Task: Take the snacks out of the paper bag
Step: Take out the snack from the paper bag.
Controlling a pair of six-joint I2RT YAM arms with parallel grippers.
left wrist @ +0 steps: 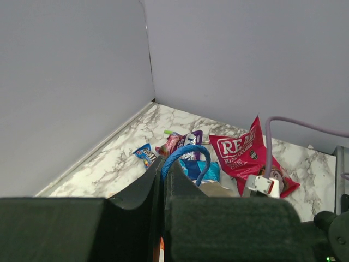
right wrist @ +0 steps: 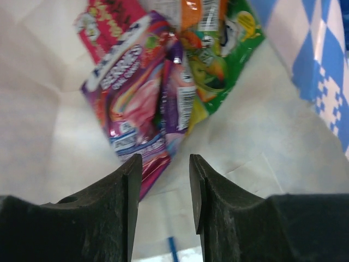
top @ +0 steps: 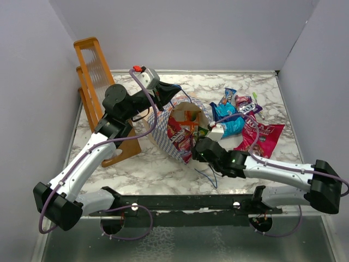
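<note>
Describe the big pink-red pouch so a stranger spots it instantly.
Find the checkered paper bag lying open mid-table, then look right across the marble table. The pink-red pouch lies farthest right: the largest packet there, with white lettering, unlike the smaller blue packet and purple packet beside it.

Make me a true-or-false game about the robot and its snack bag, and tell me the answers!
The big pink-red "REAL" pouch lies on the marble table, outside the blue-and-white checkered paper bag. True.
That bag is empty. False: a purple-pink packet and a green packet lie inside.
The right gripper has its jaws shut on a packet. False: they are open, holding nothing.
The left gripper has its jaws shut on the bag's thin blue cord handle. True.
The orange wooden rack stands at the table's right. False: it is on the left.
</note>
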